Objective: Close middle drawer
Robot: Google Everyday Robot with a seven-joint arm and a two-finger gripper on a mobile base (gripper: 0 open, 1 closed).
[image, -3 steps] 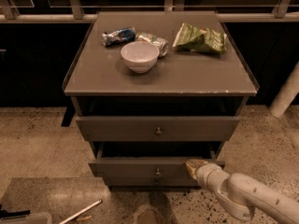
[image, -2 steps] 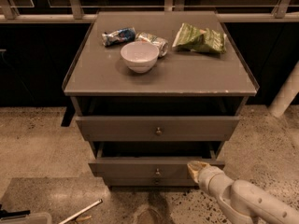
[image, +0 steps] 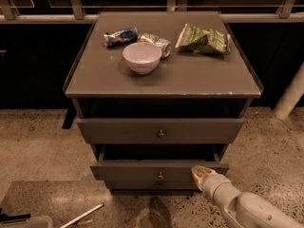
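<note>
Since the frame a second ago, the gripper (image: 199,171) has crept slightly right and down along the drawer front. The cabinet and the items on top of it are unchanged.

Camera view, looking down at the grey cabinet (image: 190,77), centre frame.

Containers:
- White bowl (image: 141,57) on the cabinet top, left of centre, upright, plain white inside.
- Crumpled blue-and-white packet (image: 120,36) behind the bowl to the left, with a crushed can (image: 157,43) just behind the bowl's right rim.
- Green snack bag (image: 203,39) lies flat at upper right of the top, apart from the bowl.
- Upper drawer (image: 118,131) has the taller front and a knob at centre, with a dark gap above it. Its contents cannot be made out.
- The middle drawer (image: 128,173) sits below it, lower centre of frame, pulled out. Its small round knob (image: 160,175) is at centre. The interior is a band of shadow, so its contents cannot be made out.
- Slimmest front (image: 133,185) shows only as a strip under the middle drawer.

Pincer:
- The gripper sits lower right of centre, at the right part of the middle drawer's front panel, right of the knob.
- It reads as a single pale wedge with no gap between the fingers, and it holds nothing.
- The tip appears to rest against the panel.
- The white arm (image: 249,209) runs off towards the lower right corner.

Floor, lower left: pale rod (image: 81,215) and the edge of a clear box (image: 26,221).
</note>
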